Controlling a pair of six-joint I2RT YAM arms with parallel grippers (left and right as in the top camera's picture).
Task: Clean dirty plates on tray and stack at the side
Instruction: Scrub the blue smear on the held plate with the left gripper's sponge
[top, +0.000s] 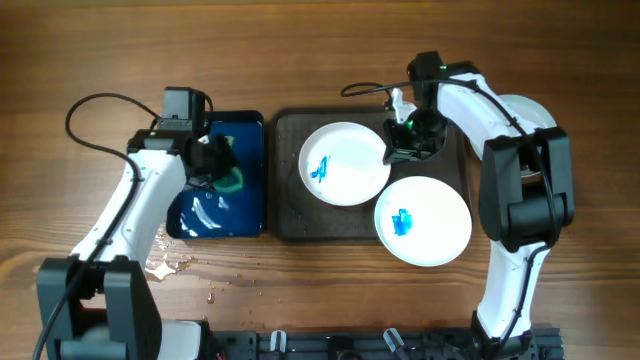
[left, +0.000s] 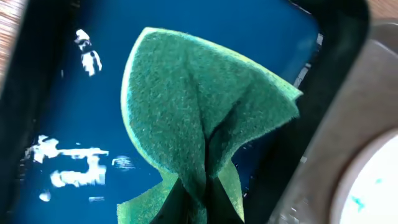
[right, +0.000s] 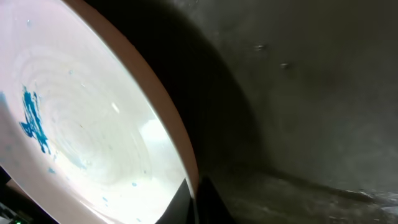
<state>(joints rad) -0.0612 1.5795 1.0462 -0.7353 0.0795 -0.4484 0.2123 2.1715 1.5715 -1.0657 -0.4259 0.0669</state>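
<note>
Overhead: the tray (top: 288, 218) holds a smeared plate (top: 344, 163) at its middle; a second plate (top: 422, 220) overhangs its near right corner.

Left wrist: the left gripper (left: 198, 208) pinches a sponge (left: 199, 118) over the blue tray (left: 74, 93).

Right wrist: the right gripper (right: 196, 199) clamps the middle plate's rim, seemingly tilting it. Wiping comes next: the sponge must reach the smear.

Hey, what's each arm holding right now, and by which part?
The left jaws pinch the green sponge at a fold near its middle. The right jaws clamp the rim of the plate that lies fully on the dark tray.
</note>
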